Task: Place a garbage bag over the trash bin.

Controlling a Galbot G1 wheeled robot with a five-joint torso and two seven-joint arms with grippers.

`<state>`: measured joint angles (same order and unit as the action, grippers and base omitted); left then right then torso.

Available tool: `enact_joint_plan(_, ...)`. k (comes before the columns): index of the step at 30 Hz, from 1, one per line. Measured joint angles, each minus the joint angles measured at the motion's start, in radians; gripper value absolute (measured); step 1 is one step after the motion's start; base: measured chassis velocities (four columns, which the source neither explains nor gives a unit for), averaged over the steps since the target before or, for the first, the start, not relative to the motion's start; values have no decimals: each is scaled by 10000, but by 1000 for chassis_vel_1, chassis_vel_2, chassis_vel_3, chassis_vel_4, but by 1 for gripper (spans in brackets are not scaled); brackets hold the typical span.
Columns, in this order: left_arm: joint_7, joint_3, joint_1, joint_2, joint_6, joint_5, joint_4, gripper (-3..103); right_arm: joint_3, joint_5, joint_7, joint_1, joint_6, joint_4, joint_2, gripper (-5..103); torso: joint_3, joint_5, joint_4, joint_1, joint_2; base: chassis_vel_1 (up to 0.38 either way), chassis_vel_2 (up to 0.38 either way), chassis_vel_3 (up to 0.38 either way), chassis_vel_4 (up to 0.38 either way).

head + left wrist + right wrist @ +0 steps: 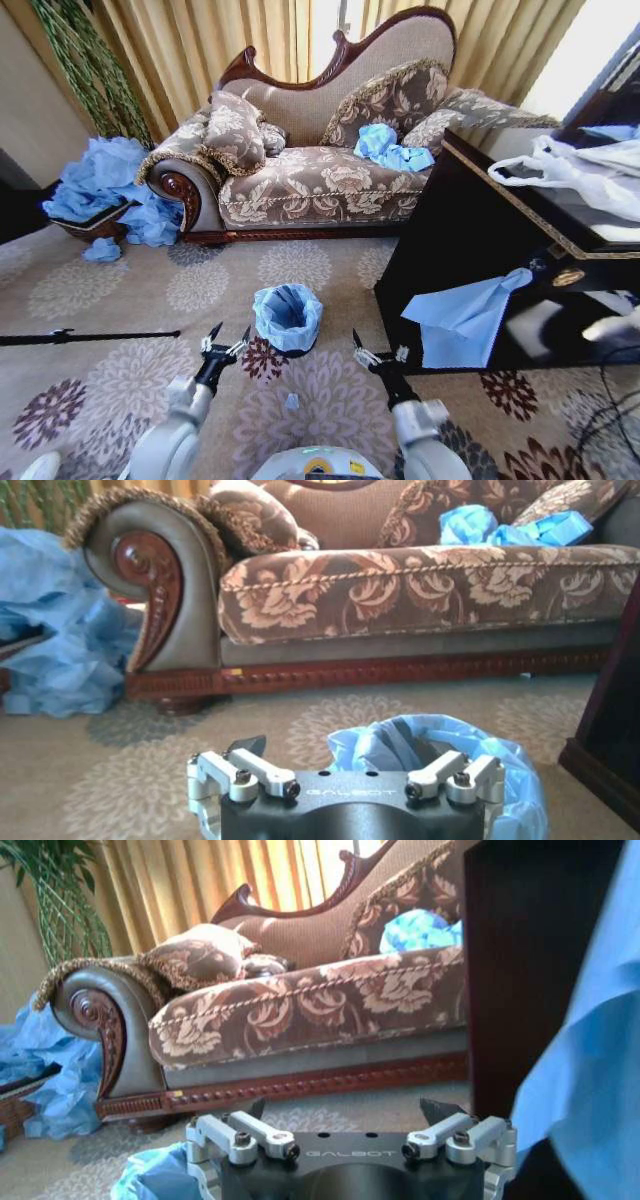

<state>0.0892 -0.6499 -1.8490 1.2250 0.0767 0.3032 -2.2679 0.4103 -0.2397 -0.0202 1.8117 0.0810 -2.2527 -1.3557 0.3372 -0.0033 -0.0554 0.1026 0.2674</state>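
The trash bin (288,345) stands on the patterned carpet (130,290) in front of the sofa (330,150), with the garbage bag (287,315) already lining it: the light-blue plastic is folded out over the round rim and hangs down the sides, so only a dark sliver of the bin shows at the base. In the left wrist view the lined bin sits just beyond the fingertips, the crinkled bag (450,757) draped around the opening. The left end effector (225,340) hovers low over the carpet just to the left of the bin, its fingers spread apart and holding nothing. The right end effector (368,352) hangs to the right of the bin, a little farther from it, also with its fingers apart and empty; in its own wrist view a corner of the blue bag (155,1177) shows beside the left finger mount. Right of the robot stands a dark glossy worktop (480,230) with a flat blue sheet (465,318) hanging below its near edge and a white plastic bag (570,170) lying on top. A bundle of blue bags (390,148) lies on the sofa seat, and a larger heap of blue bags (105,185) spills from a basket by the sofa's arm.
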Motion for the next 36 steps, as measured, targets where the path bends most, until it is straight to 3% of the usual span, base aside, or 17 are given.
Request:
enact_joint_plan(6, -722, -459, -987, 393, 69, 159, -751, 100, 827, -601, 802, 694, 360, -478, -115, 100, 1, 0, 3, 0, 0, 0, 0, 0, 0)
enact_joint_plan(10, -837, -654, -768, 340, 196, 376, -783, 100, 1022, -688, 1091, 675, 324, -577, -412, 100, 2, -2, 2, 1, 0, 0, 0, 0, 0)
enact_joint_plan(15, -681, -750, -174, 168, 526, 295, -1130, 100, 1159, -1009, 1162, 378, 147, -635, -732, 100, 2, -1, 0, 1, 0, 0, 0, 0, 0)
enact_joint_plan(22, -212, -820, -274, 493, 112, -796, -1780, 100, 1207, -523, 591, 58, 226, -889, -920, 100, 3, 0, 4, 2, 0, 0, 0, 0, 0)
enact_joint_plan(36, -92, -935, -447, 833, 223, -1212, -2013, 100, 1391, -407, 616, -59, 7, -933, -908, 100, 2, -1, 2, 2, 0, 0, 0, 0, 0)
